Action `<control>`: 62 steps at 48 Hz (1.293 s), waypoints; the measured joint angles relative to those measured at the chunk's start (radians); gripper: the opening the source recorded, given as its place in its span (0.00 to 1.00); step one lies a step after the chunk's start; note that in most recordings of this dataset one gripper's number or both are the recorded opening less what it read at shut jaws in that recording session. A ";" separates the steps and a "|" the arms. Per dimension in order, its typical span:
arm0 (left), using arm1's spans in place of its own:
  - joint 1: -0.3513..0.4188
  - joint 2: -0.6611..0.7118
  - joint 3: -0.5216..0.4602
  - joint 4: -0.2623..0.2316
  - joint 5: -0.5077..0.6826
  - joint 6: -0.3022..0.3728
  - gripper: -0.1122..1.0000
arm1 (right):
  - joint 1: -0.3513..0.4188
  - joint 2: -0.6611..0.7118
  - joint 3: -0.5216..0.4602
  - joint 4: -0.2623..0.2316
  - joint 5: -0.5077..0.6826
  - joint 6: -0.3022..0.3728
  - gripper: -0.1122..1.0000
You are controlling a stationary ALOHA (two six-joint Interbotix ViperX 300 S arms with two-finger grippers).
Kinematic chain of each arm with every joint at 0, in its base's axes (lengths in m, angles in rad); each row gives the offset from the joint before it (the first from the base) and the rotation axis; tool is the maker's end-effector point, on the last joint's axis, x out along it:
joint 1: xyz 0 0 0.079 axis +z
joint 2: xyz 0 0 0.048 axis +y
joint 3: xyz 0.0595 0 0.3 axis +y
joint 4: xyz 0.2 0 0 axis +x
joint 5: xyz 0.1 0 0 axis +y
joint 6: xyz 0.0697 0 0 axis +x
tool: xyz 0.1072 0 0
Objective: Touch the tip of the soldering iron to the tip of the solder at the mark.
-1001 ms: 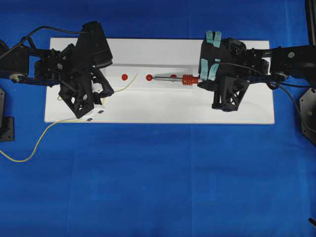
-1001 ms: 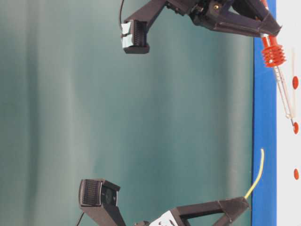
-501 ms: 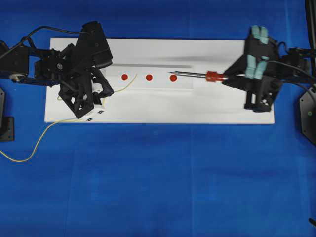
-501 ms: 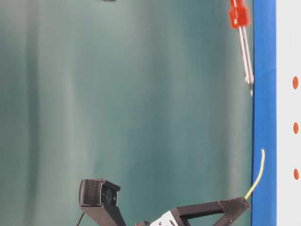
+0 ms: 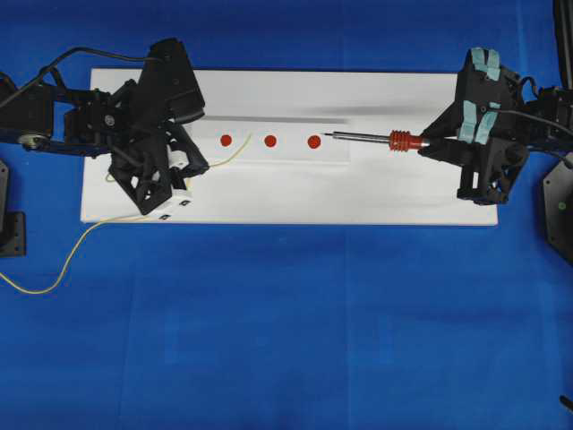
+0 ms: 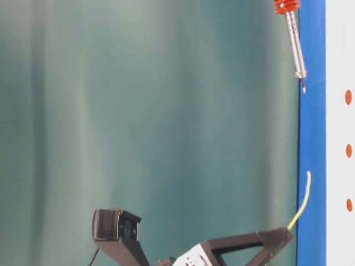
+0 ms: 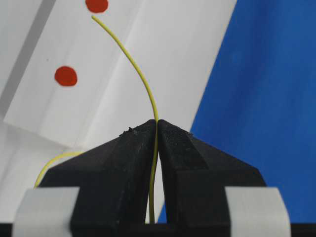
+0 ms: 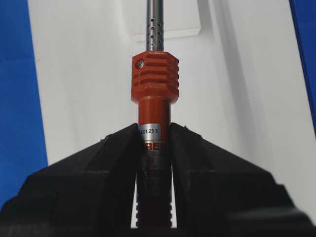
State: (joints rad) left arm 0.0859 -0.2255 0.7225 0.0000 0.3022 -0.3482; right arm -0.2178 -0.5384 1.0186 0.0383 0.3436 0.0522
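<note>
The soldering iron [image 5: 376, 139], red-collared with a silver shaft, is held level over the white board [image 5: 286, 197] with my right gripper [image 5: 428, 143] shut on its handle. Its dark tip hangs just right of the rightmost of three red marks [image 5: 314, 141], clear of the surface in the table-level view [image 6: 303, 86]. In the right wrist view the jaws [image 8: 154, 129] clamp the orange handle [image 8: 154, 108]. My left gripper [image 7: 157, 122] is shut on the yellow solder [image 7: 138, 74]. Its free end rises between the leftmost and middle marks.
The solder's loose tail [image 5: 81, 242] trails off the board onto the blue cloth at the left. A black cord [image 5: 537, 193] runs by the right arm. A small camera [image 6: 116, 224] stands in the table-level view.
My right gripper has drawn the iron rightward, away from the middle mark and up off the board, ending past the rightmost mark. The left gripper and solder have hardly moved.
</note>
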 measured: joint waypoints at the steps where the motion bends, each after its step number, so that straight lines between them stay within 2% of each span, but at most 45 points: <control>1: -0.002 0.006 -0.003 0.002 -0.002 0.000 0.13 | 0.002 0.000 -0.002 0.000 0.000 0.000 0.16; 31: -0.012 0.307 -0.262 0.000 -0.014 0.000 0.13 | 0.000 0.000 0.000 -0.003 0.000 0.000 0.16; 39: -0.012 0.354 -0.273 0.000 -0.014 0.000 0.13 | 0.000 0.002 0.002 -0.008 0.000 0.000 0.16; 62: -0.012 0.356 -0.275 0.000 -0.014 0.000 0.13 | 0.000 0.005 0.008 -0.009 -0.018 0.000 0.16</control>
State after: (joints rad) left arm 0.0736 0.1304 0.4479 0.0000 0.2884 -0.3482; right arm -0.2178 -0.5338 1.0262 0.0291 0.3252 0.0522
